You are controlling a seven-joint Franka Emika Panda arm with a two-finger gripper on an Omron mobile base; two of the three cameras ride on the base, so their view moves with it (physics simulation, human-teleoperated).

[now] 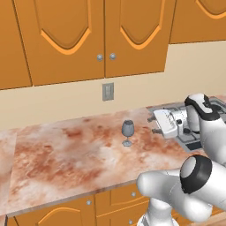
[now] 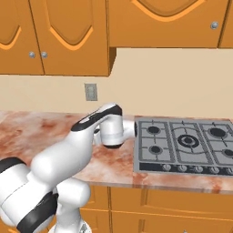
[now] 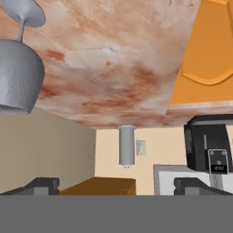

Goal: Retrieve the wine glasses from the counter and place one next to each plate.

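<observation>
Open gripper [image 1: 154,124], wine glass [image 1: 127,132] just beside, untouched

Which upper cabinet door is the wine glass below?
The door with its knob at its left edge, the right one of the pair; the wine glass stands upright on the counter below it.

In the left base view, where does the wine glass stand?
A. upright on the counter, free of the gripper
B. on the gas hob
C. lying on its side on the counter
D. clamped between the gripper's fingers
A: the wine glass stands upright on the marbled counter, and the open gripper is apart from it, to its right.
</observation>
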